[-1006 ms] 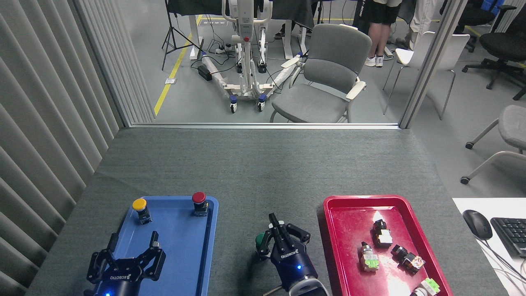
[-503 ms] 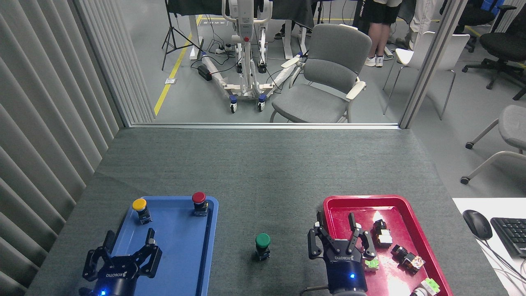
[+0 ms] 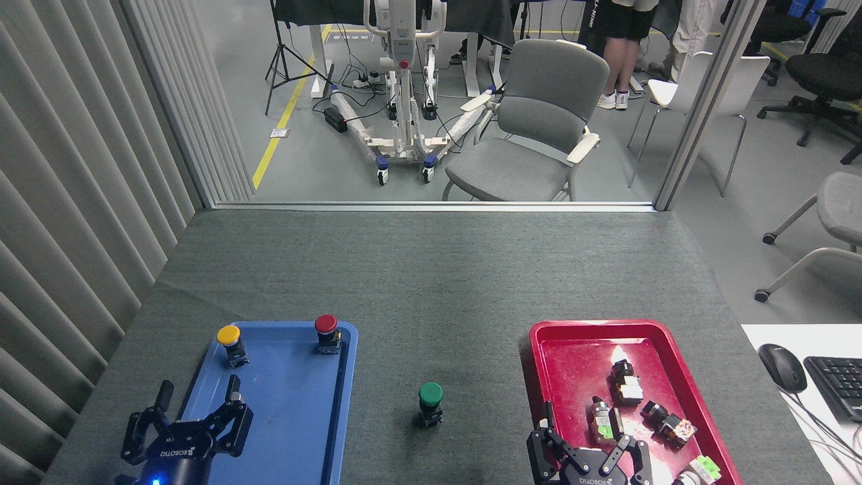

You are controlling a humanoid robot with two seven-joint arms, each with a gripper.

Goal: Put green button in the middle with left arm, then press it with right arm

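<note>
the green button stands upright and alone on the bare table, between the blue tray on the left and the red tray on the right. a second ago the right gripper was bunched against the button; it has since pulled back to the near edge over the red tray, fingers apart. the left gripper hangs over the blue tray's near left corner, fingers spread, holding nothing, and has drifted slightly left. both arms clear suggests placing and pressing are complete.
</note>
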